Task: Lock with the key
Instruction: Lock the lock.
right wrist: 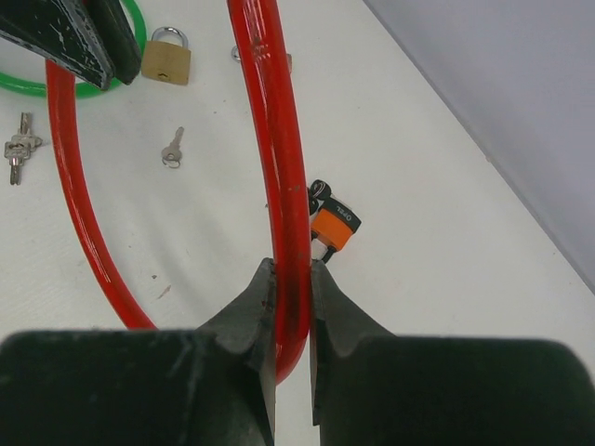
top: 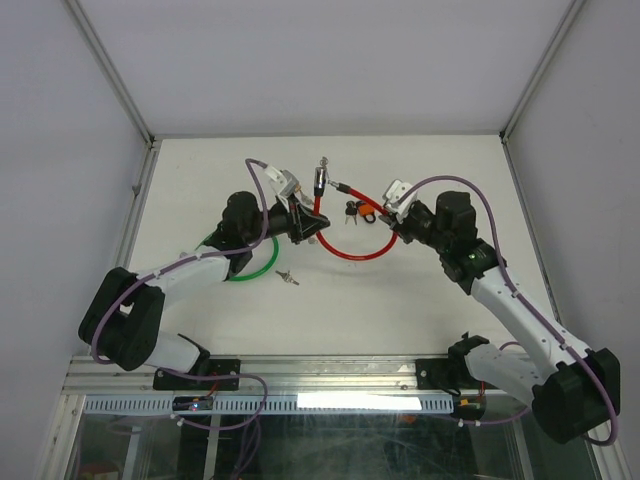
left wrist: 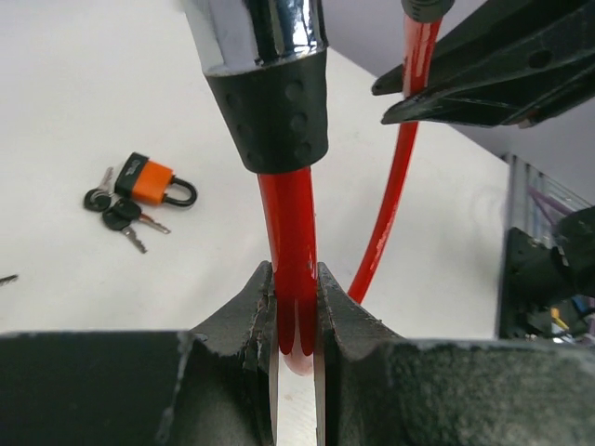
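Cable [left wrist: 290, 223] clamped in left end effector [left wrist: 295, 299] below lock head [left wrist: 265, 65], also in right end effector [right wrist: 291, 283]; padlock [right wrist: 335, 226] just beside cable.

Lab: white-walled, aluminium-framed enclosure [top: 111, 70]

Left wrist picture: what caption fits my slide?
Left gripper pinching the red cable lock below its black collar, orange padlock and keys on the table.
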Controlling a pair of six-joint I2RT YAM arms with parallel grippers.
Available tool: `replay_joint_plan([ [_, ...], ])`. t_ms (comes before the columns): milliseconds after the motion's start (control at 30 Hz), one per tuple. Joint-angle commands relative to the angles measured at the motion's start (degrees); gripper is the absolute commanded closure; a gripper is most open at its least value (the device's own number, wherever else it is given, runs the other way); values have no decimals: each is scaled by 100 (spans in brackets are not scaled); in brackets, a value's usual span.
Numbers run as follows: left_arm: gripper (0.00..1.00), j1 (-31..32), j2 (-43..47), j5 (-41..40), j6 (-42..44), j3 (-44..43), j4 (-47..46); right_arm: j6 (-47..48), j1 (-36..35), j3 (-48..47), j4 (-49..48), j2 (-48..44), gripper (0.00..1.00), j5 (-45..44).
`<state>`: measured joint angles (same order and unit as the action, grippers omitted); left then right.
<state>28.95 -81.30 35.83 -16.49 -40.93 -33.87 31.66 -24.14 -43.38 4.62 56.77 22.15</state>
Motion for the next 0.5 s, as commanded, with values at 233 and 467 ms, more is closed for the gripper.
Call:
replay_joint_plan([
  [233, 100, 374, 481, -2160, 1086, -310, 592, -41, -192, -220, 117, 360, 100, -242],
  [467, 100, 482, 489, -2382, 1407, -433, 916, -98, -196, -284, 208, 468, 100, -256],
])
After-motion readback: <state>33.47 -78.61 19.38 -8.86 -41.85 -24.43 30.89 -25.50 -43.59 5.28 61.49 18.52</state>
